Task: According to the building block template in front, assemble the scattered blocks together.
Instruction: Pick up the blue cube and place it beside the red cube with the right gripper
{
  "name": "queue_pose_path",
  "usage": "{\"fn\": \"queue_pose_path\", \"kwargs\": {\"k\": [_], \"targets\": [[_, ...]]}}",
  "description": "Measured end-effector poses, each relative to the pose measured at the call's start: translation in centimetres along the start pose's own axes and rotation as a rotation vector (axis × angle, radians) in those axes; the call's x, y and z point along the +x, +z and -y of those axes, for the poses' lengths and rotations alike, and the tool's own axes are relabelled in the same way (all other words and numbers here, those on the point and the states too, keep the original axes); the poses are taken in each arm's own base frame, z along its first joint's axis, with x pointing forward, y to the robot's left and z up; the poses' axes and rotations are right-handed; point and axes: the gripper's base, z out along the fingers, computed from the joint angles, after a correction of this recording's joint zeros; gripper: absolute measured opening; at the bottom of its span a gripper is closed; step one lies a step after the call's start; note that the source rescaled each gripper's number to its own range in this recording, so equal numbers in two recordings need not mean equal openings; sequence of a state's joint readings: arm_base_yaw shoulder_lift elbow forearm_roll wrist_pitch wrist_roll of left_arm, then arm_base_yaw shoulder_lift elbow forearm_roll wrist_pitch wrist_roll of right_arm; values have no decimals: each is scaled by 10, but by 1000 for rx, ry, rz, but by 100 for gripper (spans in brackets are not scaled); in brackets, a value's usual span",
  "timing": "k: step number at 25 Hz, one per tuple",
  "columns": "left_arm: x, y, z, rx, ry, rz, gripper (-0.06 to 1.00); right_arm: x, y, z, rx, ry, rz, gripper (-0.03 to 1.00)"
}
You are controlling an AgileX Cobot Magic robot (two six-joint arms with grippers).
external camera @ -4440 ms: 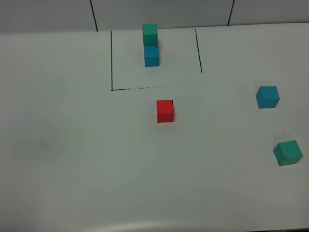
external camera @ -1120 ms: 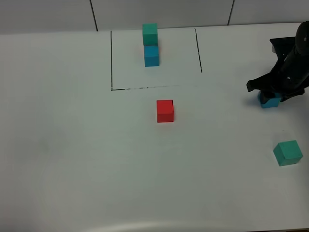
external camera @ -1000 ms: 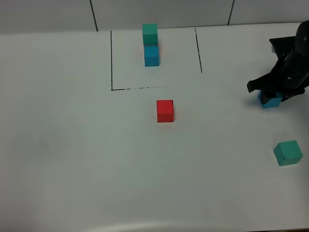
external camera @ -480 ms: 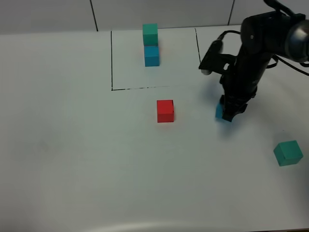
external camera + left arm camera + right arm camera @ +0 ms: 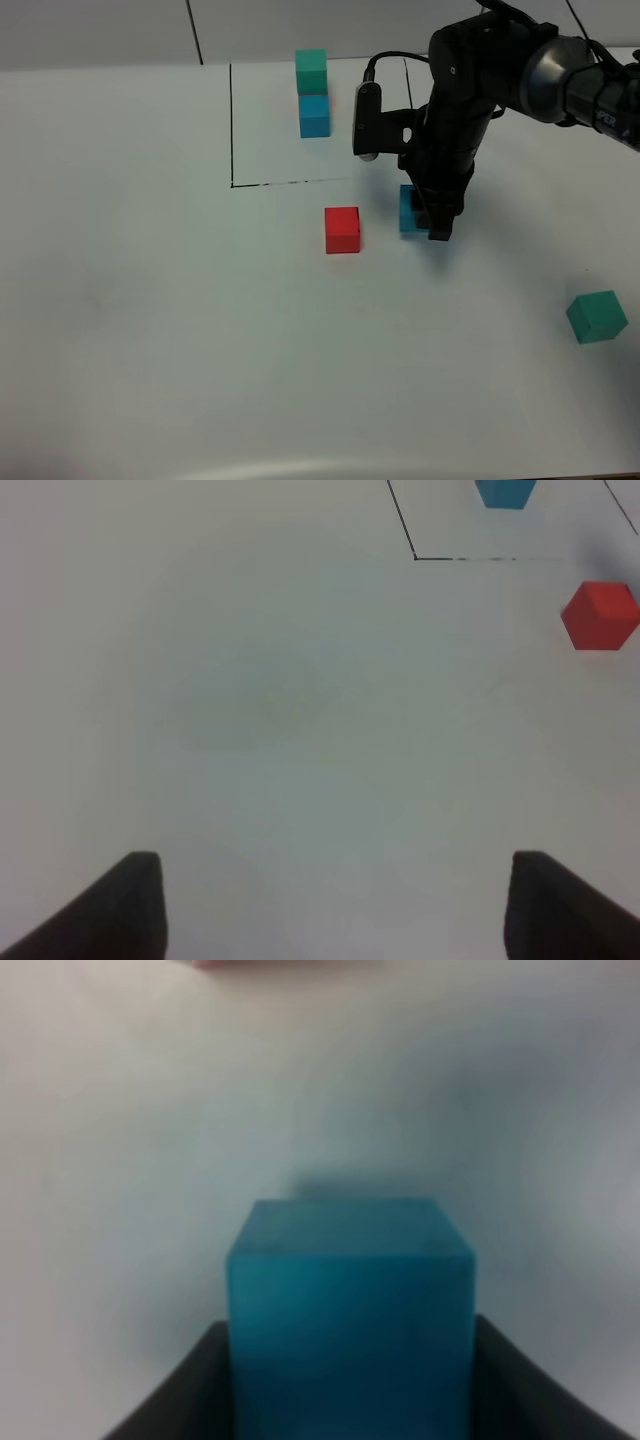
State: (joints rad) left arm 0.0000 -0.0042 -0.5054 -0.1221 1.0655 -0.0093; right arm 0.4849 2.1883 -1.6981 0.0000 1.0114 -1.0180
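Right gripper [image 5: 428, 218] clamps the blue cube [image 5: 408, 211] near the red cube [image 5: 342, 229]; next, likely, align and join them as the building block template [image 5: 313, 95] shows

A plain white table [image 5: 150, 300] runs back to a grey wall [image 5: 100, 30] split by dark seams [image 5: 195, 32].

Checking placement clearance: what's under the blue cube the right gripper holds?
Only white table, shadowed beside the blue cube. The right gripper and cube hide whether it touches down.
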Motion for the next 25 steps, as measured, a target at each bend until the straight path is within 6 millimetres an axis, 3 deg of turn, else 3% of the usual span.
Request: {"fn": "queue_pose_path", "kwargs": {"k": [8, 25], "targets": [[0, 0, 0, 0, 0, 0, 51, -11, 28, -5, -55, -34, -19, 2], [0, 0, 0, 1, 0, 0, 51, -36, 33, -15, -21, -112, -6, 2]]}}
